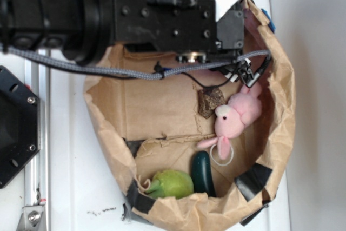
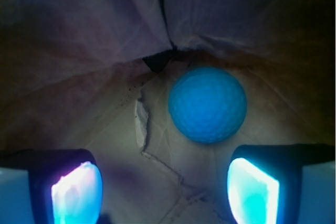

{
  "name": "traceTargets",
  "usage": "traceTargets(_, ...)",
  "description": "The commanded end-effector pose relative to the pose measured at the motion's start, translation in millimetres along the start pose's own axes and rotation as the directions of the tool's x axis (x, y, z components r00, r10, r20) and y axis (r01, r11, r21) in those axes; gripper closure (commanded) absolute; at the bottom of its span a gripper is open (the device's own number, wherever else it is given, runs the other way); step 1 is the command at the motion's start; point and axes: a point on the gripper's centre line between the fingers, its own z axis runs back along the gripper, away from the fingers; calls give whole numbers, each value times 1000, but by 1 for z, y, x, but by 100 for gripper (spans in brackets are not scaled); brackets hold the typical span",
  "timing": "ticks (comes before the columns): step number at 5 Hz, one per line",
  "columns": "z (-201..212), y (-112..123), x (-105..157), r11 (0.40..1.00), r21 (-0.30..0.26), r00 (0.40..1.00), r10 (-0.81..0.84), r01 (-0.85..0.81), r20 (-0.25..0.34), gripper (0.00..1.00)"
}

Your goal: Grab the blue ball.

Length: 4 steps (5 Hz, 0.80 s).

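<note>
In the wrist view the blue ball (image 2: 208,104), round and finely dimpled, rests on the brown paper floor close to a dark fold in the bag's wall. My gripper (image 2: 165,190) is open, its two pads standing wide apart at the bottom of the frame with only bare paper between them. The ball lies just ahead of the pads, nearer the right pad (image 2: 252,190), and touches neither. In the exterior view the black arm (image 1: 162,14) reaches down into the upper part of the paper bag (image 1: 281,106) and hides the ball and the fingers.
Inside the bag lie a pink plush (image 1: 238,114) with a white ring, a dark green oval object (image 1: 203,172), a green pear-like fruit (image 1: 172,183) and a brown lump (image 1: 211,101). The bag's crumpled walls rise on all sides. A metal rail (image 1: 38,133) runs along the left.
</note>
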Motion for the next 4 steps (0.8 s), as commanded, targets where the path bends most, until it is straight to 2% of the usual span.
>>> traceTargets(1,3,-1,46,1000,-13,999,22,-21,47,0)
traceTargets(2,-1,-2,48,999,1,997,36,-37,65,0)
traceTargets(3,-2,2,38,991,-18,986,130,-129,109,0)
traceTargets(4,4,0,20,986,-48,981,166,-162,101,0)
